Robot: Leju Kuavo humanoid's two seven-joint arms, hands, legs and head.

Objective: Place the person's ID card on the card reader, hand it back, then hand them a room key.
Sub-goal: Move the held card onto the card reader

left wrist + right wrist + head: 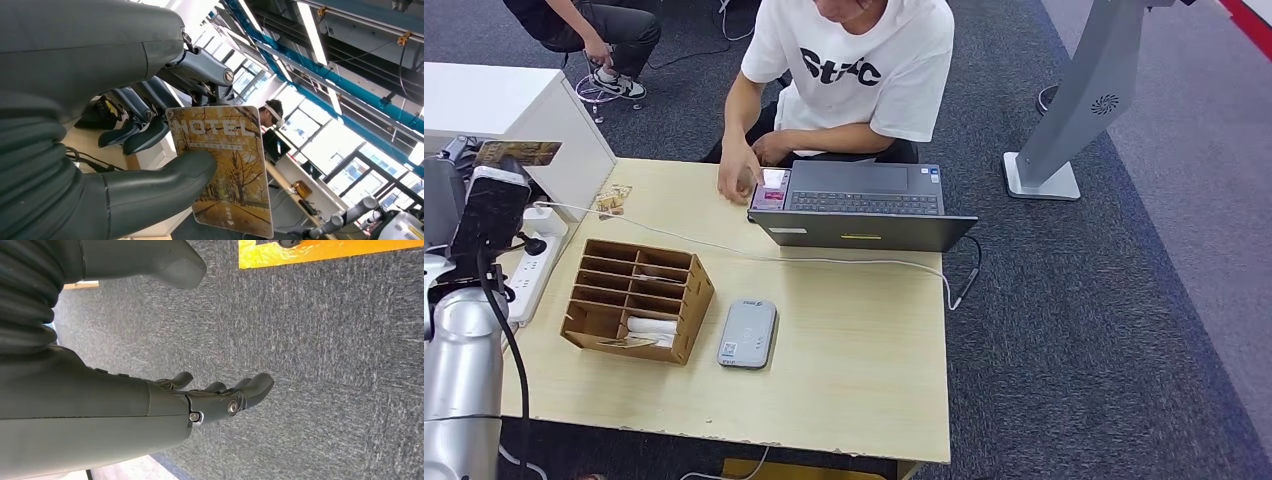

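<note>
My left hand (490,215) is raised at the table's left edge and holds the room key card (519,153). In the left wrist view the key card (225,175), printed HOTEL over yellow trees, is pinched between the thumb and fingers of that hand (165,100). The grey card reader (747,334) lies flat on the wooden table (854,350) with nothing on it. A person in a white T-shirt (864,70) sits across the table, one hand (739,178) beside a small pink card-like item (771,189) on the laptop's corner. My right hand (220,397) hangs over dark carpet, fingers extended, holding nothing.
A wooden slotted organiser (637,300) with white cards stands left of the reader. An open laptop (864,205) sits at the far edge, a white cable (824,260) running across the table. A power strip (532,265) lies at the left. A grey stand (1074,110) rises at the back right.
</note>
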